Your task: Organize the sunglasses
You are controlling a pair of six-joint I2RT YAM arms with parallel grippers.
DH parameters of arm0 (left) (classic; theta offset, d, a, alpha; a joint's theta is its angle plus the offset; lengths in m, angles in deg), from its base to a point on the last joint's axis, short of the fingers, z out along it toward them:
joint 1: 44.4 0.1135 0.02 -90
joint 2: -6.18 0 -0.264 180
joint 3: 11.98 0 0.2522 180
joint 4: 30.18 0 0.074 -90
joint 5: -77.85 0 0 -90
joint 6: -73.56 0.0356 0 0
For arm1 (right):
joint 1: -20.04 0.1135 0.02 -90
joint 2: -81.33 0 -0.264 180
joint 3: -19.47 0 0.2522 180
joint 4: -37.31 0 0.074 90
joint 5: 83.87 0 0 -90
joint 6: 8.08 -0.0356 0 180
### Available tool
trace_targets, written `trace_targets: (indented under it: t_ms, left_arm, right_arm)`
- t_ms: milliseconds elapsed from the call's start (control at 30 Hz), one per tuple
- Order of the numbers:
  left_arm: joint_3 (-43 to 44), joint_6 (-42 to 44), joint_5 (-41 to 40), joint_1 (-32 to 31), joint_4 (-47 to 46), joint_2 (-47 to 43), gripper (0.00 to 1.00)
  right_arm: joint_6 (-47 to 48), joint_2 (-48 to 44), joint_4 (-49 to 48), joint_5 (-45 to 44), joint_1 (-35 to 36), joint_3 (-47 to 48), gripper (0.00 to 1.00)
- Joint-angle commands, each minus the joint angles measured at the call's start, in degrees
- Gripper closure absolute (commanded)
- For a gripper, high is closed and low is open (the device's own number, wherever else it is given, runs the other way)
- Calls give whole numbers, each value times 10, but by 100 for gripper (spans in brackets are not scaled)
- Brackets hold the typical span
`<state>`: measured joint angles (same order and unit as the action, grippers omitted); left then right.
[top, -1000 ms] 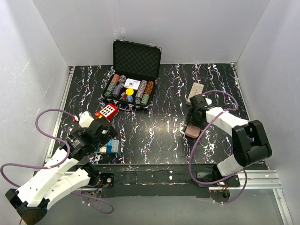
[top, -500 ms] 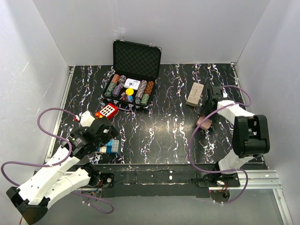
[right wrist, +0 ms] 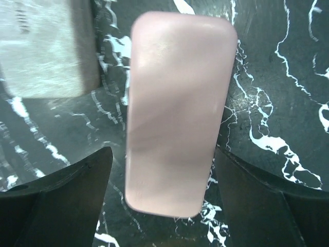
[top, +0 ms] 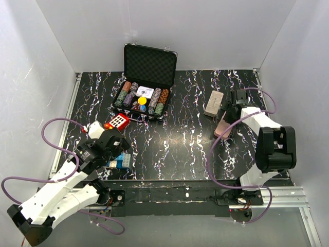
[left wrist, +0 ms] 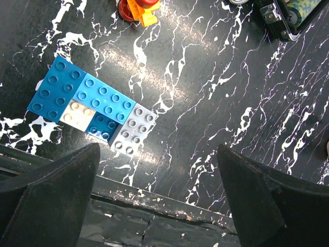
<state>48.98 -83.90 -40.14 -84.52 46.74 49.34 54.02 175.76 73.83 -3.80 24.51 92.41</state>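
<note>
My left claw (left wrist: pixel 159 170) hangs wide open and empty, with toy bricks (left wrist: pixel 92 110) just ahead to its left. My right claw (right wrist: pixel 162 154) stands open astride the pink case (right wrist: pixel 180 103). The case's long axis runs straight ahead between my fingers (right wrist: pixel 61 206), neither visibly gripping it. The grey-brown case (right wrist: pixel 43 51) lies ahead-left. No sunglasses show in any view; they may be inside the cases, but I cannot tell.
</note>
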Motion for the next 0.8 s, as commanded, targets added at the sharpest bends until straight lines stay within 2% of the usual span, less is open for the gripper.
trace_targets:
  t_ms: [0,400,600,767]
  left_arm:
    - [7,8,-10,1,-4,-5,2]
    - [32,37,-4,2,24,-20,2]
    - [32,38,4,1,27,-28,2]
    - [33,44,6,1,32,-31,2]
  right_arm:
    - [25,-91,5,13,-3,17,12]
    - [43,-453,104,-28,-3,-61,9]
    - [45,-567,186,-57,-3,-77,8]
    - [34,-649,200,-62,-4,-127,7]
